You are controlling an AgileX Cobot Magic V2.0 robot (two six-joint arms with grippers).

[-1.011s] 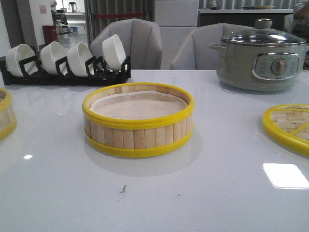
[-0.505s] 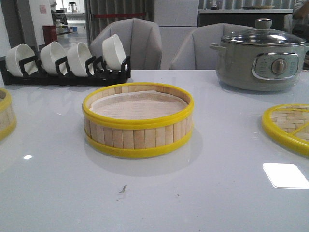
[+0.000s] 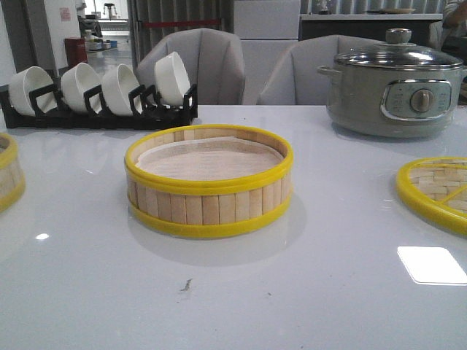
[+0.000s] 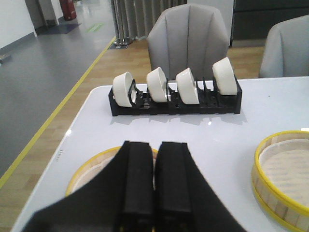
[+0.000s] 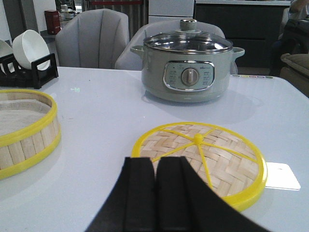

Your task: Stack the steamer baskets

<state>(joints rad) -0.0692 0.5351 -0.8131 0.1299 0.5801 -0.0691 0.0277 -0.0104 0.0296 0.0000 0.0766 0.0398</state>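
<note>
The middle basket (image 3: 209,181) sits alone on the table (image 3: 306,292). Left gripper (image 4: 154,179) pressed together over another basket (image 4: 91,169). Right gripper (image 5: 155,193) pressed together by the lid (image 5: 212,162)

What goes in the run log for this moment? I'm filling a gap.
phase: pre-grasp | left gripper: shut, above left basket | right gripper: shut, near lid | centre basket: unstacked
</note>
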